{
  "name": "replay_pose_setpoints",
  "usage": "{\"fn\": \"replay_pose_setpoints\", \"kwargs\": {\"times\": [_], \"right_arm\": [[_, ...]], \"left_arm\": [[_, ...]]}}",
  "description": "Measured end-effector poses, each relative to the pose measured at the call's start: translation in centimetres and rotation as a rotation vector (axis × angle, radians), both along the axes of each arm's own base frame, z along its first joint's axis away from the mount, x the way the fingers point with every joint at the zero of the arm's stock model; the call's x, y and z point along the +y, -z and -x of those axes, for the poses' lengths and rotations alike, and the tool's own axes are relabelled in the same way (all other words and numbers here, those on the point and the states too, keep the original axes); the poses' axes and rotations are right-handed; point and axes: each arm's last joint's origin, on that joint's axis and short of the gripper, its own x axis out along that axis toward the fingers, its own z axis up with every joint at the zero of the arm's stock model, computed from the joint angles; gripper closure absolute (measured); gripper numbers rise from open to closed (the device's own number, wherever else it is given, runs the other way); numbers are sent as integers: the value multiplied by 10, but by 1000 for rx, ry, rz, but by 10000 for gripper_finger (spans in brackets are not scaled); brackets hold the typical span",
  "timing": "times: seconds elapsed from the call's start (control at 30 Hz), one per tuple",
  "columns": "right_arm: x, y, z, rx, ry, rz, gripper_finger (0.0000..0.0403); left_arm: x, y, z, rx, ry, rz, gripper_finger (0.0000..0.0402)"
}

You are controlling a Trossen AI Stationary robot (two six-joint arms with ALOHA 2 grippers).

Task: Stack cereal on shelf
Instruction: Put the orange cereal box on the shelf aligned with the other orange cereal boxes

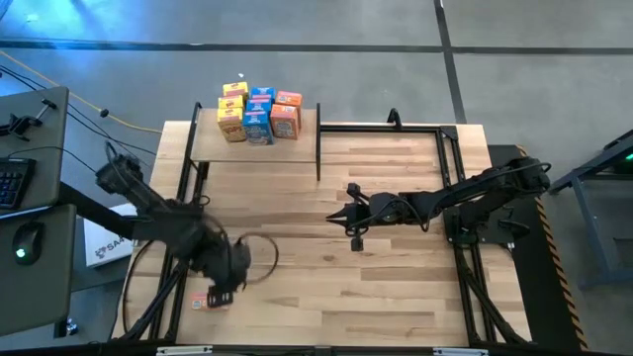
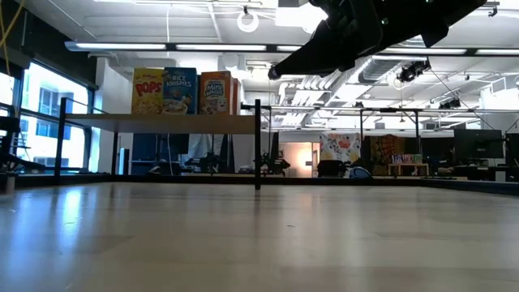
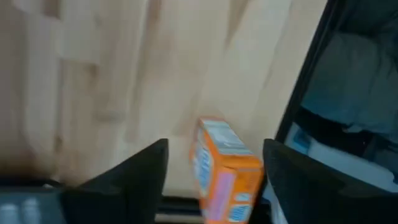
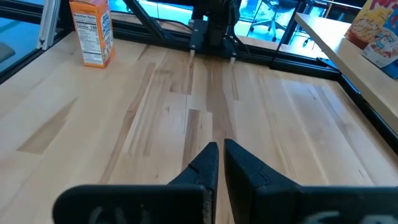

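Observation:
An orange cereal box (image 3: 224,171) stands upright on the tabletop near its front left corner (image 4: 92,31). My left gripper (image 3: 216,147) hangs over it, pointing steeply down, open, with one finger on either side of the box and clear of it. Several yellow, blue and orange cereal boxes (image 1: 259,114) stand upright on the light-wood shelf (image 1: 297,146) at the far left, and three fronts show in the low view (image 2: 185,91). My right gripper (image 4: 219,152) is shut on nothing above the table's middle (image 1: 341,218), pointing toward the left edge.
Black frame rails (image 1: 455,148) run along the table's far and right sides, and another (image 3: 305,81) by the left edge next to the box. A dark cable loop (image 1: 259,255) lies beside my left arm. Bare wood (image 4: 205,106) stretches between the two grippers.

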Motion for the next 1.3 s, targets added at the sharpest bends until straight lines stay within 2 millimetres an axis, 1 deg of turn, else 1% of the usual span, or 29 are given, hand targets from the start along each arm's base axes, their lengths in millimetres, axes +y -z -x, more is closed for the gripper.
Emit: {"fn": "replay_pose_setpoints", "kwargs": {"times": [0.13,0.23,0.37,0.5,0.63,0.83,1.13,1.2,1.3], "right_arm": [[0,0,0,1,-2,-8,389],[0,0,0,2,-6,-10,389],[2,0,0,3,-10,-15,389],[4,0,1,3,-18,-15,389],[4,0,1,3,-23,-12,389],[4,0,1,1,-22,-12,389],[4,0,1,0,-22,-12,389],[4,0,1,0,-22,-12,389],[4,0,1,0,-22,-11,389]], "left_arm": [[-29,11,-4,60,12,-20,114],[-42,24,-7,118,22,-35,98],[-52,40,-11,238,32,-6,88],[-59,51,-14,303,42,1,87],[-64,56,-11,331,59,-15,87],[-62,58,-3,395,53,-80,87],[-63,59,-7,306,60,-126,87],[-63,59,-7,302,59,-129,87],[-61,65,-4,334,47,-130,91]]}}
